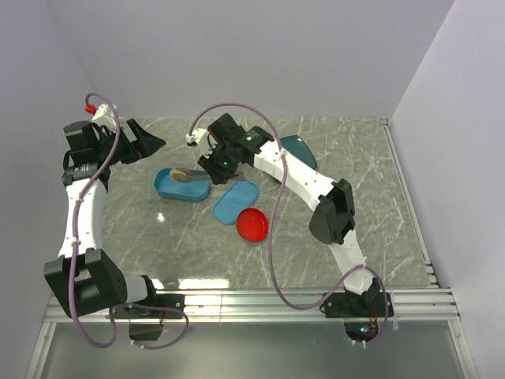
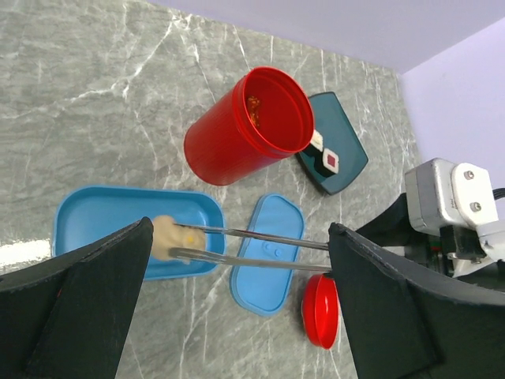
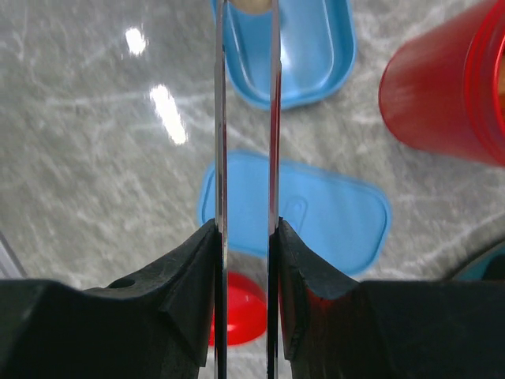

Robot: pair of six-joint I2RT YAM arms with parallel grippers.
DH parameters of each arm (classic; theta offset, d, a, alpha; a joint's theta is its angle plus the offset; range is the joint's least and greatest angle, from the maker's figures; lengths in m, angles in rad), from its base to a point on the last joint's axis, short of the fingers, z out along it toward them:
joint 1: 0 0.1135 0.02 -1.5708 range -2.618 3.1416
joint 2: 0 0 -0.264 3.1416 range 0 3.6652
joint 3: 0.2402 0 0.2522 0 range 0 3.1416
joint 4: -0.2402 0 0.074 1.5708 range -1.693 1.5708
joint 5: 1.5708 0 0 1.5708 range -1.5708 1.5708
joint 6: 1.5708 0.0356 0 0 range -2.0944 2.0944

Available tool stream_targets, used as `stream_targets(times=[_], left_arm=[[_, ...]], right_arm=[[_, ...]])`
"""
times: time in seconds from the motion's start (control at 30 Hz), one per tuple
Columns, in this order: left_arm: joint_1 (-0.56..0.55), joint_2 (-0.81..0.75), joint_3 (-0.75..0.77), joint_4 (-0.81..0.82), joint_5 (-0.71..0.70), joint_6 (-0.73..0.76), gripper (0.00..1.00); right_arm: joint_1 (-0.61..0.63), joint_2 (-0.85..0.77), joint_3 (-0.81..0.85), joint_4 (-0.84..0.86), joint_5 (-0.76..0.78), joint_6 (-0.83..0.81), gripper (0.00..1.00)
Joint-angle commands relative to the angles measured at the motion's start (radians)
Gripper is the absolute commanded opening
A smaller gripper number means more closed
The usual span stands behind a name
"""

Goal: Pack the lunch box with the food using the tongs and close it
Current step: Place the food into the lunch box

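Note:
The light-blue lunch box (image 1: 181,187) (image 2: 110,221) (image 3: 316,55) lies open on the marble table. Its flat lid (image 1: 237,202) (image 2: 268,253) (image 3: 316,213) rests beside it. My right gripper (image 1: 213,162) (image 3: 246,237) is shut on the silver tongs (image 2: 260,246) (image 3: 221,118). The tong tips pinch a beige ball of food (image 2: 164,237) (image 3: 252,4) just above the box. More food shows as orange chunks (image 2: 254,106) inside a red cup (image 2: 245,126) (image 3: 442,95) and a sushi-like roll (image 2: 327,159) on the dark teal plate (image 1: 301,148) (image 2: 347,150). My left gripper (image 1: 146,142) (image 2: 241,237) hangs open above the scene, holding nothing.
A small red lid (image 1: 252,226) (image 2: 322,312) (image 3: 237,308) lies in front of the blue lid. The right arm reaches across the middle of the table. White walls close in the back and right sides.

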Motion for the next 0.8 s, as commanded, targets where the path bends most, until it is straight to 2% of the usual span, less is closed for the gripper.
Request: stream_targets(times=[0.0,0.37,0.77], left_arm=[[0.011,0.004,0.038,0.041,0.022,-0.022,0.99],[0.024,0.002,0.024,0.056,0.027,-0.039,0.99],[0.032,0.005,0.029,0.047,0.028,-0.032,1.0]], right_arm=[[0.014,0.029,0.062,0.118,0.013,0.054,0.39],[0.035,0.104,0.073,0.208,0.057,0.084,0.39],[0.055,0.138,0.065,0.218,0.044,0.091,0.42]])
